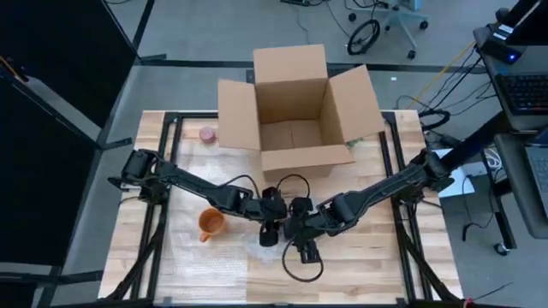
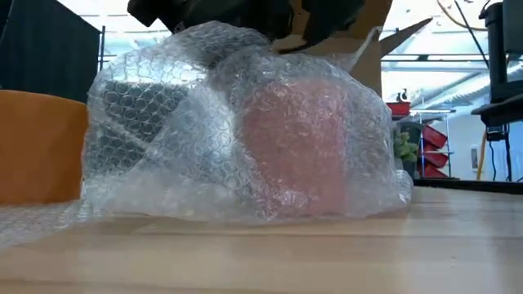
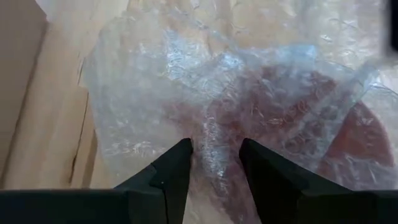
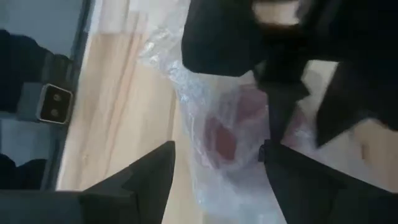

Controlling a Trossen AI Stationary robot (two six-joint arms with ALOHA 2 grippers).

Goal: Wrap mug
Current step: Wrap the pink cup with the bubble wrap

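The left gripper (image 3: 214,163), jaws narrow, pinches a fold of bubble wrap (image 3: 186,93) over a pinkish-red mug (image 2: 298,143), at centre frame in the low view. The right gripper (image 4: 214,163), jaws wide and holding nothing, hovers beside the bundle, lower centre of the high view. The loose wrap could spring open if the pinch slips, or the mug could roll out. An orange mug (image 1: 211,223) stands left of the bundle on the pale wooden table (image 1: 385,265). Beyond, at upper centre, an open cardboard box (image 1: 295,107); then grey floor and an office chair (image 1: 390,21).
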